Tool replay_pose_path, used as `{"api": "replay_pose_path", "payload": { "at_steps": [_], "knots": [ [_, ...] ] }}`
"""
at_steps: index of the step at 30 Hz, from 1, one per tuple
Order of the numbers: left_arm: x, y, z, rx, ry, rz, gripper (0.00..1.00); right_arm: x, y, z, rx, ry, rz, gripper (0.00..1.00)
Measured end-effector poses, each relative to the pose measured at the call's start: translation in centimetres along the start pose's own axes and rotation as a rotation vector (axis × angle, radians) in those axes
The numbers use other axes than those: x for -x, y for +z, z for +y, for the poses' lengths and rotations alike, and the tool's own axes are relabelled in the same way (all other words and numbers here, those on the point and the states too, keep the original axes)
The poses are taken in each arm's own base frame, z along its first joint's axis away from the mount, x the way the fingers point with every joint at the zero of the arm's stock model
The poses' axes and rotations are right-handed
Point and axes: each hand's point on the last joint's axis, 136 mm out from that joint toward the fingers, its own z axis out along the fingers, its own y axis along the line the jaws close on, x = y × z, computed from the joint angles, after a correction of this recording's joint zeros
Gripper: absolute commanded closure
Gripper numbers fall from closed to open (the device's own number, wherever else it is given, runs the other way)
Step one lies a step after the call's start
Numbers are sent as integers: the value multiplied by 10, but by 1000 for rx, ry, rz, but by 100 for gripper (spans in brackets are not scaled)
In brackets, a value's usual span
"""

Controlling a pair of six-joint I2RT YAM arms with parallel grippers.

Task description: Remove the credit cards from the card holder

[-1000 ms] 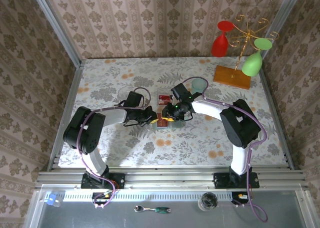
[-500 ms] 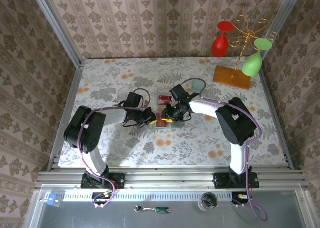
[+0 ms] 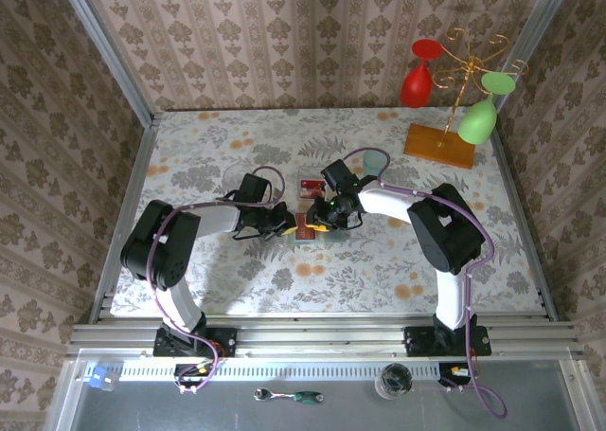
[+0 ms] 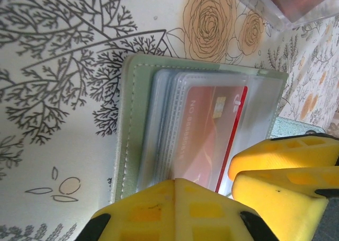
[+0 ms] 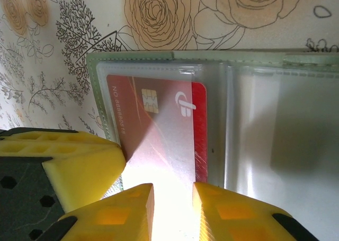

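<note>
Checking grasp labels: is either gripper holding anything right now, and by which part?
No clear hold. The right gripper stands slightly open on the red card, at one long edge; the left gripper rests on the card holder, grip unreadable.

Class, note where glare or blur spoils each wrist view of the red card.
Right wrist: white glare washes out the near edge of the red card, between the yellow fingers. Left wrist: the fingers are soft-focused, the card hazy behind clear sleeves.
</note>
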Motion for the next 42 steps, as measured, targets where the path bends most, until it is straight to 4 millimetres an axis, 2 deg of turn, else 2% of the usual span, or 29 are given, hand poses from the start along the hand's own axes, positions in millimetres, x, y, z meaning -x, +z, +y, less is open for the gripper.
{"api": "replay_pose_path", "payload": {
  "at_steps": [4,9,19,42],
  "knots": [
    [2,-2,1,9,6,-11,90,0,0,0,0,0,0,74],
    [4,-5,-3,5,16,-27,89,1,-1,1,2,-2,-2,74],
    [6,-6,-3,4,23,-38,100,7,-3,8,14,-20,-15,74],
    [5,-3,5,21,4,-25,100,7,8,-1,-7,-22,1,75]
  ]
}}
